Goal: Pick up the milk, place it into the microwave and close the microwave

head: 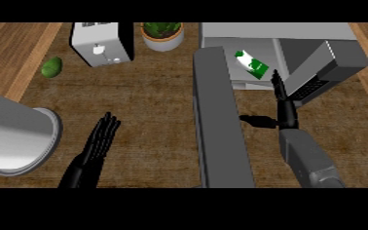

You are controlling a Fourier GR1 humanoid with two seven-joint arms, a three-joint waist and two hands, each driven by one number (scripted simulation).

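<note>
Now | microwave (248, 44): door (219, 122) open | milk (251, 62) inside | right hand (282, 95) beside it

The large grey metal pot (25, 139) is cut off at the counter's left edge; the green-and-white milk carton (251, 64) is in full view inside the grey microwave (287, 41).

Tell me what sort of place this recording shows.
Most likely a kitchen counter: a wooden worktop carrying an open microwave with a milk carton inside, a toaster and a potted plant.
</note>
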